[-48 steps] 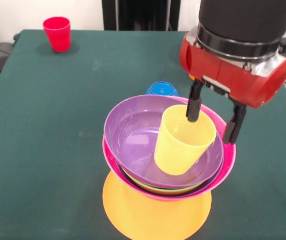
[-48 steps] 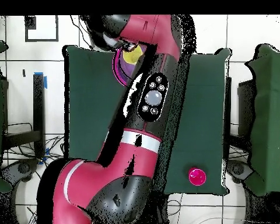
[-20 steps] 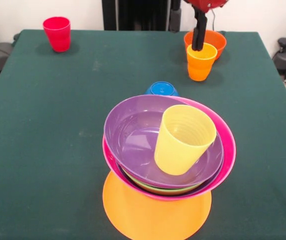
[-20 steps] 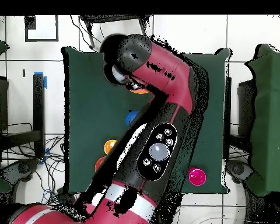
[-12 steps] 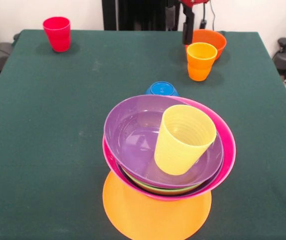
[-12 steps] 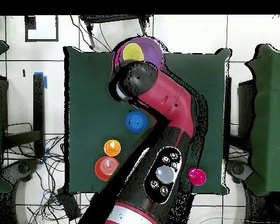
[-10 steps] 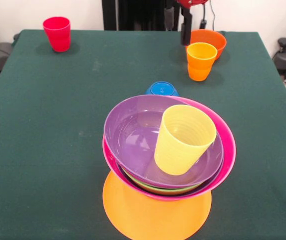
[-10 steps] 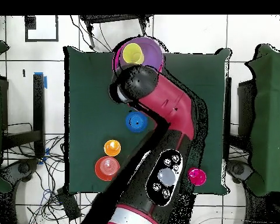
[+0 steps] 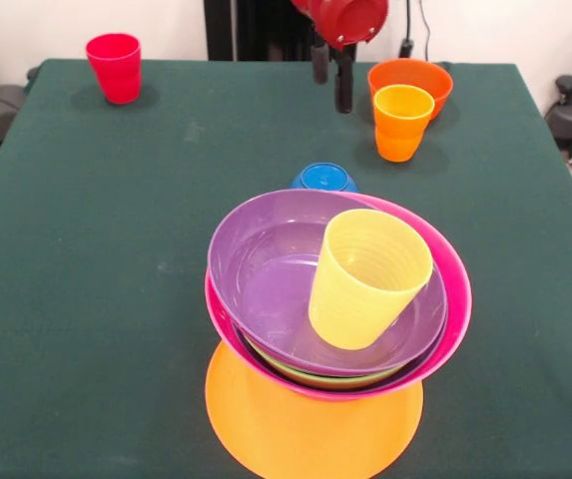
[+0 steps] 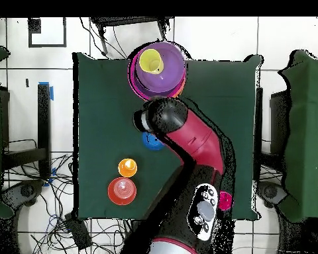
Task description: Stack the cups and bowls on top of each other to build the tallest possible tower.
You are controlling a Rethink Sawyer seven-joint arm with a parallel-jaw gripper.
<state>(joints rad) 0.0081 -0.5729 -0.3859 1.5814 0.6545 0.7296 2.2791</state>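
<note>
The tower stands at the near edge: a wide orange bowl (image 9: pixel 305 429) as base, a lime green rim (image 9: pixel 315 378), a pink bowl (image 9: pixel 456 299) and a purple bowl (image 9: pixel 266 269). A translucent yellow cup (image 9: pixel 367 279) leans in the purple bowl; it also shows in the overhead view (image 10: pixel 151 61). A small blue bowl (image 9: pixel 323 179) sits just behind the tower. The orange-yellow cup (image 9: pixel 402 122) stands in front of the red-orange bowl (image 9: pixel 411 78). The red cup (image 9: pixel 115 67) is at the far left. My gripper (image 9: pixel 331 84) hangs open and empty, left of the orange-yellow cup.
In the overhead view the arm (image 10: pixel 188 142) crosses the green table (image 10: pixel 99 119) and covers part of the blue bowl (image 10: pixel 149 141) and of the red cup (image 10: pixel 224 200). The orange-yellow cup (image 10: pixel 127 167) and red-orange bowl (image 10: pixel 121 190) sit near the robot's base.
My gripper has come away from the orange-yellow cup and swung left in the front view, towards the table's middle. The cup stays standing by the red-orange bowl.
</note>
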